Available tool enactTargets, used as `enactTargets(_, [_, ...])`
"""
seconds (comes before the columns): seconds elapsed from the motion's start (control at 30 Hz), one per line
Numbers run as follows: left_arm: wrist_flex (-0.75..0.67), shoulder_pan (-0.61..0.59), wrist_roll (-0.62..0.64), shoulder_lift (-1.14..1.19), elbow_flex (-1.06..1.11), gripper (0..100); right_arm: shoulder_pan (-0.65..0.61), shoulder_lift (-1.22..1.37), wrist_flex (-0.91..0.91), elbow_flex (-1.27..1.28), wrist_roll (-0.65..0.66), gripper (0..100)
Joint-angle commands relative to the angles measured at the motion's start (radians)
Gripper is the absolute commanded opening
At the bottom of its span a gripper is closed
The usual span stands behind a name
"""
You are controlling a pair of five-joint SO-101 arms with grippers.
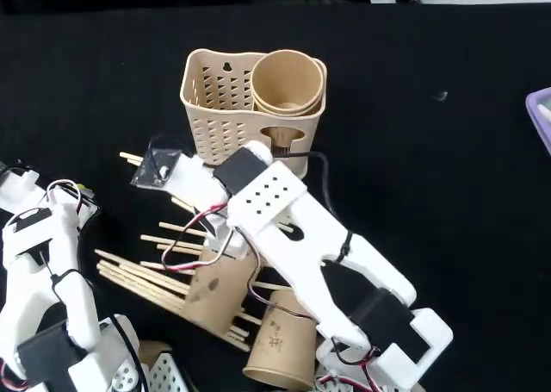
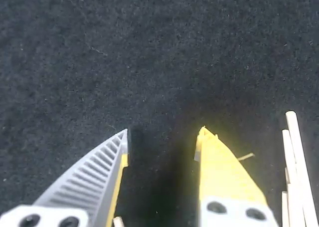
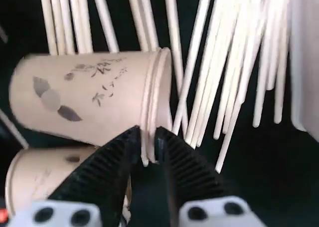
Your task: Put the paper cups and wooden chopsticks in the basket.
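Note:
A beige basket (image 1: 219, 108) stands at the back with two nested paper cups (image 1: 288, 82) in its right side. Wooden chopsticks (image 1: 146, 276) lie scattered in front of it. One paper cup (image 1: 215, 293) lies on its side across them, and a second cup (image 1: 280, 349) lies nearer the front. My right gripper (image 3: 146, 137) is shut on the rim of the lying paper cup (image 3: 89, 97), with the second cup (image 3: 50, 172) beside it and chopsticks (image 3: 224, 62) fanned behind. My left gripper (image 2: 162, 137) hangs open over bare black cloth, chopsticks (image 2: 296, 157) next to one finger.
The right arm (image 1: 301, 228) stretches from the front right across the chopstick pile towards the basket. The left arm (image 1: 47, 254) stands at the front left. A purple container edge (image 1: 541, 112) shows at the far right. Black cloth (image 1: 430, 168) covers the table.

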Motion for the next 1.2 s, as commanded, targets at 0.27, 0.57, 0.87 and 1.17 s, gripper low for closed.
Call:
enactTargets(0.27, [-0.014, -0.010, -0.014, -0.025, -0.022, 22, -0.014, -0.156, 0.137, -0.202, 0.020, 1.1])
enactTargets(0.57, [-0.015, -0.010, -0.014, -0.025, -0.022, 22, -0.034, -0.217, 0.000, 0.033, -0.055, 7.6])
enactTargets(0.87, [-0.015, -0.010, -0.014, -0.025, -0.022, 22, 0.002, -0.217, -0.084, 0.179, -0.170, 26.0])
enactTargets(1.17, [-0.015, -0.008, -0.014, -0.025, -0.022, 22, 0.132, -0.217, -0.029, 0.266, -0.092, 26.2])
